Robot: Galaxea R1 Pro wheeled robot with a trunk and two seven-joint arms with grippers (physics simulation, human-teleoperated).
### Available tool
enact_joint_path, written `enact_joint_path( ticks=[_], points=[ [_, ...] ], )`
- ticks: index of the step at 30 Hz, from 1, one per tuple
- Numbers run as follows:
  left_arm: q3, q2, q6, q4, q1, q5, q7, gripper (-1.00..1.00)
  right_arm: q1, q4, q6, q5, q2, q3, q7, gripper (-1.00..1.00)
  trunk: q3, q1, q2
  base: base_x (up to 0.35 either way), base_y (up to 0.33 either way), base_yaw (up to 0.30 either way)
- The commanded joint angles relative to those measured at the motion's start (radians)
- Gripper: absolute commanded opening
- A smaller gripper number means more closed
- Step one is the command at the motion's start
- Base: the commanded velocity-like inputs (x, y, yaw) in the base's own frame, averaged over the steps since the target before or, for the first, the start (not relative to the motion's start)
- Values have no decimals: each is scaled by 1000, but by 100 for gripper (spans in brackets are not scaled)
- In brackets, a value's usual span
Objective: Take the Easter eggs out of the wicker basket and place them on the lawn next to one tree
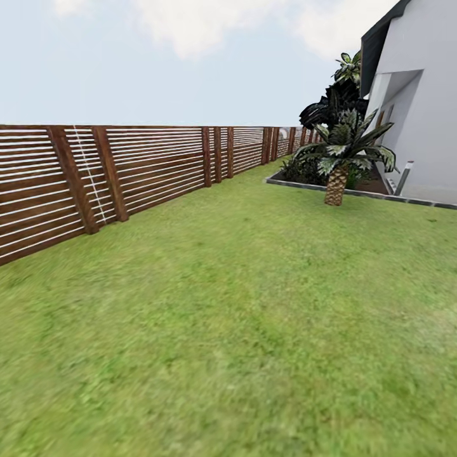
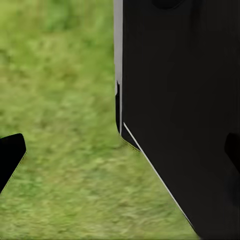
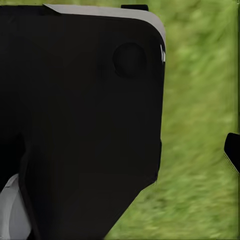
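Head view looks across the lawn (image 1: pixel 241 330), which covers the ground from 6 o'clock up to the middle. Along 9 to 12 o'clock runs a brown slatted fence (image 1: pixel 146 171), receding toward the far end of the garden. At about 2 o'clock a short brown-trunked palm (image 1: pixel 337 171) stands at the edge of a bed with a grey kerb (image 1: pixel 298 185), with dark shrubs (image 1: pixel 333 105) behind it. A grey house wall (image 1: pixel 425 127) rises at 3 o'clock.

Left wrist view shows grass beneath a large black body of the robot (image 2: pixel 185 115), with a small dark tip (image 2: pixel 9 155) at one edge; I cannot tell how the left jaws stand.

Right wrist view shows a black body (image 3: pixel 85 120) over grass and a dark tip (image 3: pixel 233 150); the right jaws' state cannot be told either.
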Motion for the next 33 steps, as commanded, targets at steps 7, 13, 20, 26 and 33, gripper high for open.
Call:
enact_joint_path(
  ticks=[7, 13, 20, 26, 33],
  points=[
    [0, 0, 0, -1, 0, 0, 0, 100, 0, 0, 0, 0, 0, 0, 0, 100, 21, -26, 49, 325, 0, 0],
    [0, 0, 0, -1, 0, 0, 0, 100, 0, 0, 0, 0, 0, 0, 0, 100, 40, -49, 91, 325, 0, 0],
    [0, 0, 0, -1, 0, 0, 0, 100, 0, 0, 0, 0, 0, 0, 0, 100, 62, -76, 140, 325, 0, 0],
    [0, 0, 0, -1, 0, 0, -1, 100, 0, 0, 0, 0, 0, 0, 0, 100, 81, -99, 182, 325, 0, 0],
    [0, 0, 0, -1, 0, 0, 0, 100, 0, 0, 0, 0, 0, 0, 0, 100, 103, -126, 231, 325, 0, 0]
  ],
)
